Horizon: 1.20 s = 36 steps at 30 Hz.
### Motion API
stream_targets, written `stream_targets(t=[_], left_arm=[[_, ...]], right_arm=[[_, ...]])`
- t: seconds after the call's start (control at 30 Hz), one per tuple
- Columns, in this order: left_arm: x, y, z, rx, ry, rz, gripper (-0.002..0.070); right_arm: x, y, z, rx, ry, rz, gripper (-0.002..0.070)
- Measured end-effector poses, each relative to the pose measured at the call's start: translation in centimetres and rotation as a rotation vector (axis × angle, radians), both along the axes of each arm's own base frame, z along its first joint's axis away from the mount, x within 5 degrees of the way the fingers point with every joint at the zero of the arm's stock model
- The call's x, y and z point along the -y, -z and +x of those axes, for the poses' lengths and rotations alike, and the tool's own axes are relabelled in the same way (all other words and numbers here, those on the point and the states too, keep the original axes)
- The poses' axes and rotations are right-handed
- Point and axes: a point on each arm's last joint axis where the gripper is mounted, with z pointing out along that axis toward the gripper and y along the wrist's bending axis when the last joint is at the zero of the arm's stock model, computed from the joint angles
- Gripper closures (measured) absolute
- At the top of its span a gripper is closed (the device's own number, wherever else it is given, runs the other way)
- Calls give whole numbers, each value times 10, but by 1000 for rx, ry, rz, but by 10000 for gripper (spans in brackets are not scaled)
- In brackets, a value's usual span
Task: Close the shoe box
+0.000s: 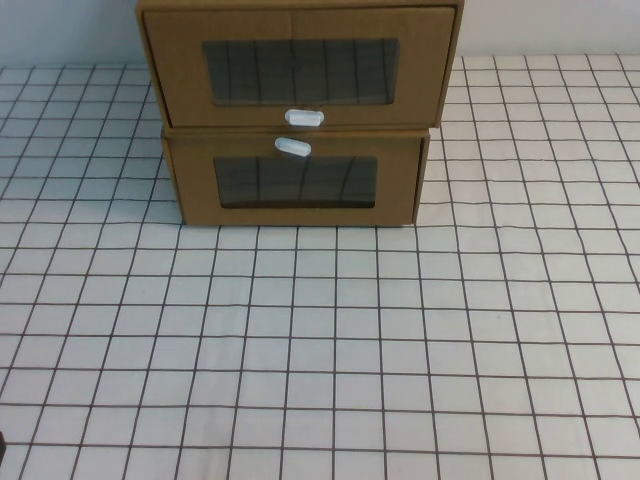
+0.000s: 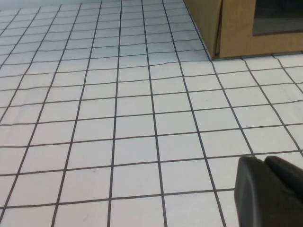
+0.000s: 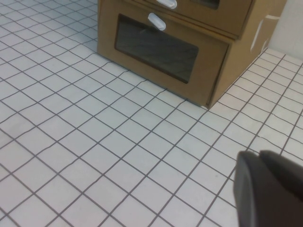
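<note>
Two brown cardboard drawer boxes are stacked at the table's (image 1: 320,340) far edge. The upper shoe box (image 1: 300,62) – handle (image 1: 304,117) below its window – juts slightly forward over the lower box (image 1: 295,180). Left gripper (image 2: 270,191) and right gripper (image 3: 267,187) hover near the table's near edge, both closed.

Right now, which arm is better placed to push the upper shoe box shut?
Probably right. The right tool, well above the tiles, faces the shoe box front and its white handle; the left tool, also well above them, sees only the lower box's corner.
</note>
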Motion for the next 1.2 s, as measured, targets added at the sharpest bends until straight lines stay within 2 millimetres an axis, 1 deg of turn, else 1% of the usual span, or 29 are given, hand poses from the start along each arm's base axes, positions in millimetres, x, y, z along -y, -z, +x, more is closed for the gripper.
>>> stream_targets(t=[0.7,0.8,1.0,1.1,1.2], left_arm=[[0,0,0,0,-1,0,680],[0,0,0,0,-1,0,680],[0,0,0,0,-1,0,680],[0,0,0,0,-1,0,680],[0,0,0,-1,-1,0,680]], right_arm=[[0,0,-1,3,0,1,689],[2,-2,-6,30,10,14,689],[11,-4,-25,160,111,53,690],[14,6,-29,222,197,72,690],[15,29,-19,187,272,111,689]])
